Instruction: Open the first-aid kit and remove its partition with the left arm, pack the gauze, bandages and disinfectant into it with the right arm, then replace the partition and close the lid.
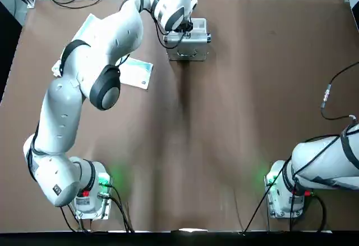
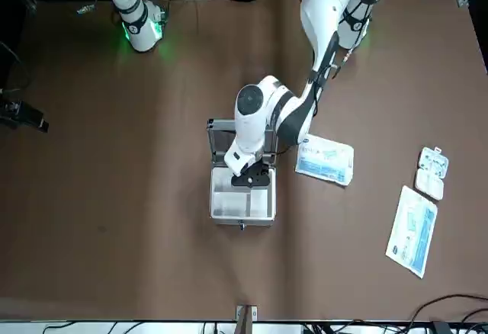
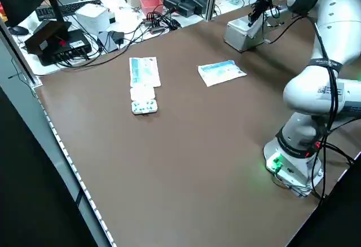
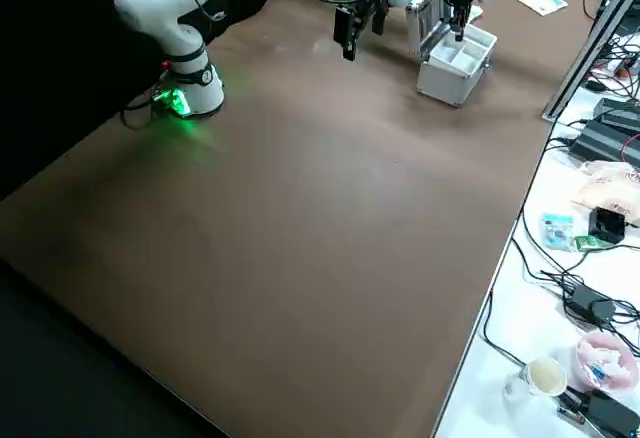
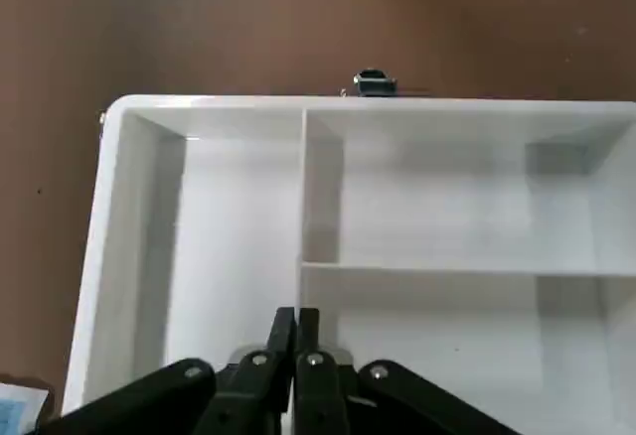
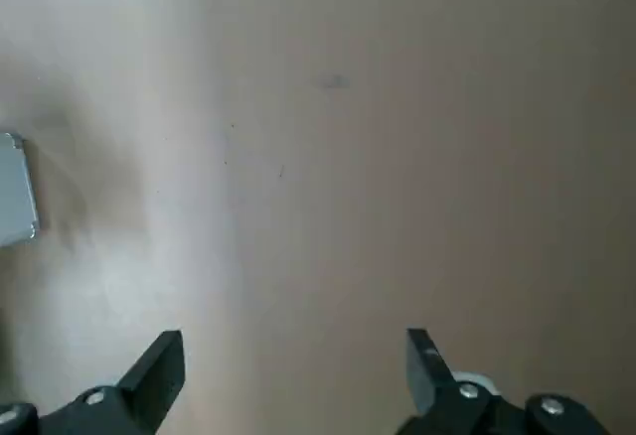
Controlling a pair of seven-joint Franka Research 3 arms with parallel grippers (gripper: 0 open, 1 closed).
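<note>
The silver first-aid kit (image 2: 242,213) stands open at the table's far side, its lid (image 2: 222,126) upright on its near side. Inside lies the pale partition (image 5: 447,217) with its dividers. The left arm (image 1: 106,49) reaches across to the case. My left gripper (image 5: 295,321) is shut, fingers at the partition's inner divider. The right arm (image 1: 328,162) is parked near its base, and my right gripper (image 6: 293,375) is open over bare table. Flat blue-and-white packets (image 2: 325,159) (image 2: 412,229) and a small white pack (image 2: 431,171) lie on the left arm's side. I cannot make out the disinfectant.
Brown cloth covers the table (image 1: 235,117). Cables, boxes and a keyboard crowd the bench beyond the far edge (image 3: 84,18). A loose black cable (image 1: 331,97) hangs above the right arm. The left arm's elbow (image 1: 106,86) overhangs the nearest packet.
</note>
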